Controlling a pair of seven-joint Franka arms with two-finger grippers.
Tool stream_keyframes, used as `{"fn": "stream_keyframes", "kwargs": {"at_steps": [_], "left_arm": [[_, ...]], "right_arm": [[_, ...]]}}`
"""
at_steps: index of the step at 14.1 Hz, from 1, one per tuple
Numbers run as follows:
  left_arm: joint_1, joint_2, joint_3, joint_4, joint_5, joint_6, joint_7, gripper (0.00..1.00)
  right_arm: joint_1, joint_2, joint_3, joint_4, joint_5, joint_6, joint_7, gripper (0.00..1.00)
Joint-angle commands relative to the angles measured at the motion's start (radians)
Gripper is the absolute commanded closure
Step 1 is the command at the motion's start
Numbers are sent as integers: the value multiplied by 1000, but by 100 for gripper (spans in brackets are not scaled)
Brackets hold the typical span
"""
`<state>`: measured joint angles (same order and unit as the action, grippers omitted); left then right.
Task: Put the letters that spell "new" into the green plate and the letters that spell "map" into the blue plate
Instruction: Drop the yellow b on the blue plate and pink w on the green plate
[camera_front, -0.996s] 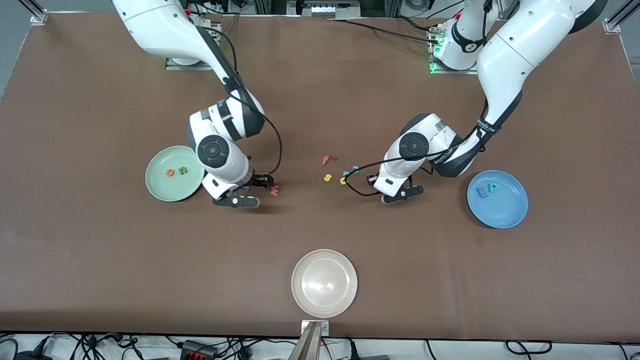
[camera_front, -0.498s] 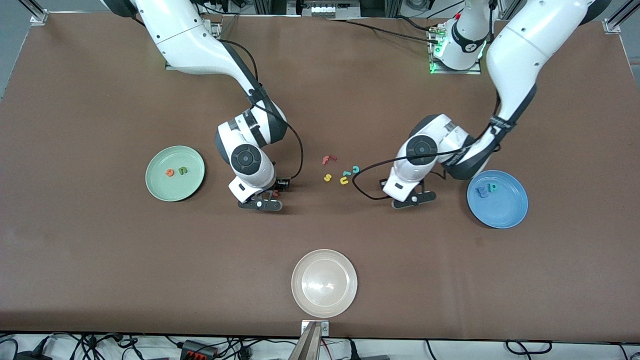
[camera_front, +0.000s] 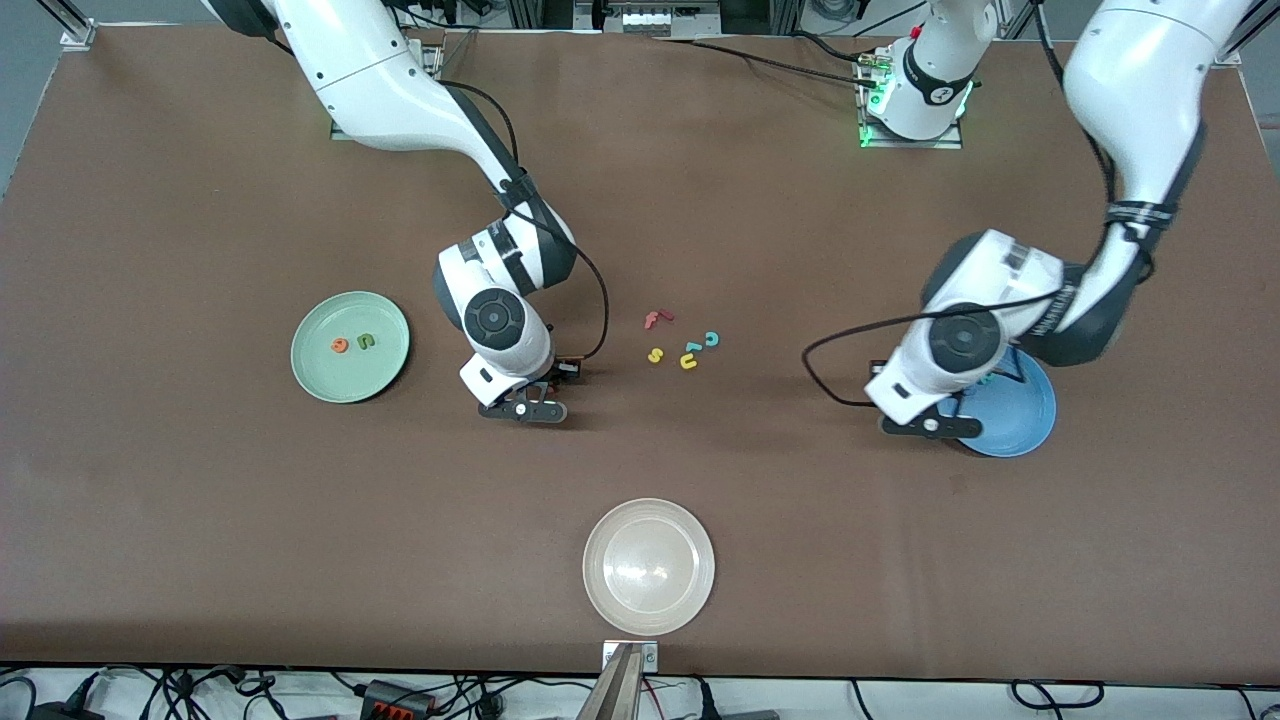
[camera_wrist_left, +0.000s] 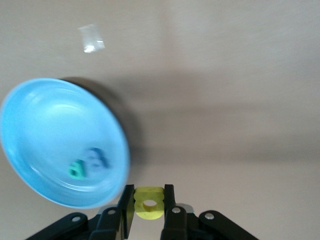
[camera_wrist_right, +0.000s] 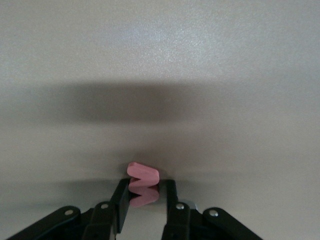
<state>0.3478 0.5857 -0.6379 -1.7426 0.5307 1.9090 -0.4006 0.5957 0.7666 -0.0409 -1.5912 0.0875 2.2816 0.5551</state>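
Note:
The pale green plate (camera_front: 349, 347) holds the orange e (camera_front: 340, 345) and the olive n (camera_front: 366, 341). My right gripper (camera_front: 522, 408) is down at the table between that plate and the loose letters. In the right wrist view it (camera_wrist_right: 146, 184) is closing on the red-pink w (camera_wrist_right: 143, 172), which is tipped up between the pads. My left gripper (camera_front: 935, 427) hangs over the blue plate's (camera_front: 1025, 420) rim, shut on the yellow a (camera_wrist_left: 149, 205). In the blue plate (camera_wrist_left: 35, 115) lie the blue m (camera_wrist_left: 97, 159) and the teal p (camera_wrist_left: 76, 169).
A cluster of loose letters lies mid-table: a red f (camera_front: 657, 319), a yellow s (camera_front: 655, 355), a yellow u (camera_front: 688, 362) and a teal c (camera_front: 711, 339). A whitish-beige plate (camera_front: 648, 566) sits near the front edge.
My left arm has carried the yellow a from beside the loose letters over to the blue plate's rim. My right gripper came down to the w and is closing on it.

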Motion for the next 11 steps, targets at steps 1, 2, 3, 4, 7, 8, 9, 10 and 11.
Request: {"fn": "stream_keyframes", "kwargs": {"at_steps": [1,2,3,4,7,8,9,10,11], "left_arm": [[121,16,-14,-9,14,2,194,96],[147,28,-12,-14,15,22,236,96],[170,32,-11,-17,15,39,271,95],[195,40,-9,-21,15,51,298,93],[232,68,-8,-21,15,81,324,40],[234,66,-11,-20,14,79,322,0],[232,62,-12,-20,14,76,321,0],[231,57,-14,-15,14,71,322,0],[231,54,-16,-9,14,70,322,0]], "right_arm": [[7,10,-10,16,3,4,6,84],[6,3,-13,17,3,4,5,86],[0,-9,-17,19,-6,-5,0,86],[-14,-41,-25,5,-8,-17,-6,86],[-24,-136,-83,-88,-18,-131,-6,86],[-25,-177,-91,-152,-20,-131,-24,86],[-28,-229,-105,-217,-20,-131,-55,86],[-30,-268,-132,-270,-20,-134,-105,86],[-31,-295,-157,-318,-20,-139,-172,86]]}}
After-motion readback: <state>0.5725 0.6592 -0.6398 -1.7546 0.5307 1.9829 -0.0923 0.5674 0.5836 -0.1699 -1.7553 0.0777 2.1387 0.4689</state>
